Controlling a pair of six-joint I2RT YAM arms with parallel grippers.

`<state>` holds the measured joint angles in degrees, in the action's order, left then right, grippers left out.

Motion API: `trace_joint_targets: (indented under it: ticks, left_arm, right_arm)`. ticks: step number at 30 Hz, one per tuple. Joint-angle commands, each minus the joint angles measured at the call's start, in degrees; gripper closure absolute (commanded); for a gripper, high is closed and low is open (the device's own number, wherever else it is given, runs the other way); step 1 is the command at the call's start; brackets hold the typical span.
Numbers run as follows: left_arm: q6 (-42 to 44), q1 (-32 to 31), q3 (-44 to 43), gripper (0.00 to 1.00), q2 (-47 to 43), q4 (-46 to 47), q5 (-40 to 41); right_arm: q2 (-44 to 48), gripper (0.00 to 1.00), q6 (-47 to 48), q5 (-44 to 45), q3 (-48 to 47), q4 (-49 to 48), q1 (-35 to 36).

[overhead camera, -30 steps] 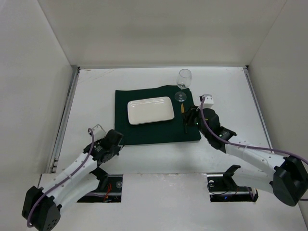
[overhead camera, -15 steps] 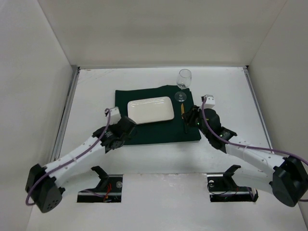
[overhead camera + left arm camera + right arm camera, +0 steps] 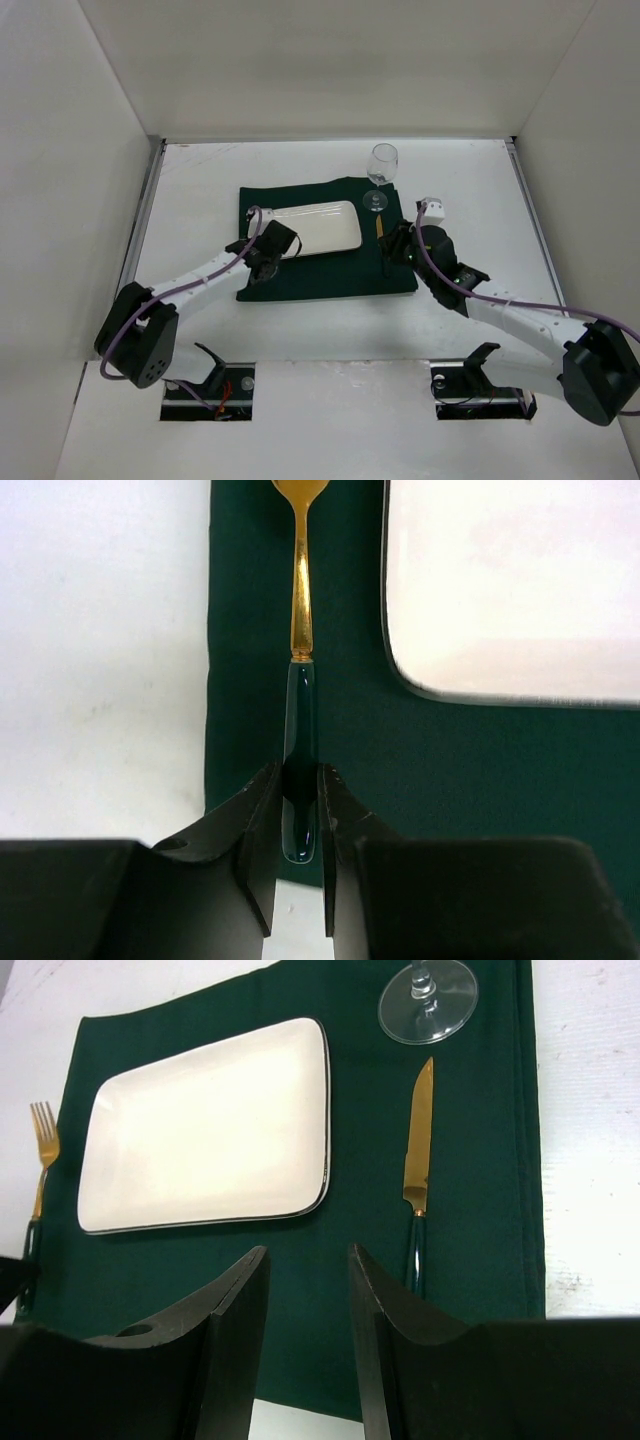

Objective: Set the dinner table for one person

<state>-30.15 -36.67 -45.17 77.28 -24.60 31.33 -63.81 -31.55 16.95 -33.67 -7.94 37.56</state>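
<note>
The white dinner table carries a dark green cloth. On the cloth are a white rectangular plate, a gold knife with a dark handle right of the plate, and a wine glass at the far right corner. My left gripper is shut on the dark handle of a gold fork. The fork points away along the cloth's left edge, left of the plate. My right gripper is open and empty, low over the cloth's near right part, with the knife close by.
White walls edge the table on the left, right and back. In the right wrist view the fork sits at the far left of the plate, and the glass foot is beyond the knife tip.
My left arm has swung from the near left of the table forward and right to the cloth's left edge beside the plate. The right arm has not moved.
</note>
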Motion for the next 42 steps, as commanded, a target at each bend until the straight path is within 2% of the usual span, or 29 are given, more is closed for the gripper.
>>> trace_joint_targets:
  ticks: [1,12,27,30,35,42]
  left_arm:
    - [4.57,2.43,-1.59,0.92,1.82,5.78,-2.76]
    - [5.02,3.75,0.43,0.92,6.48,9.92,-2.77]
    - [2.99,3.75,3.07,0.91,7.01,6.50,1.01]
    - [3.26,3.84,2.54,0.84,7.36,6.23,1.71]
    - [3.26,3.93,2.37,0.67,5.17,5.71,3.38]
    - [2.73,3.14,1.93,0.63,-5.27,5.35,4.18]
  right_arm:
    - [-0.43,0.57,-0.35,0.45,-0.08,-3.22,0.10]
    - [-2.46,0.57,-0.53,0.45,-0.52,-3.66,0.10]
    - [-2.90,0.57,-0.62,0.45,-0.61,-3.66,0.10]
    - [-2.99,0.57,-0.62,0.45,-0.61,-3.57,0.10]
    - [-2.28,0.57,-0.62,0.72,-0.34,-3.66,0.10]
    - [-0.62,0.54,-0.62,2.82,0.62,-4.53,0.10]
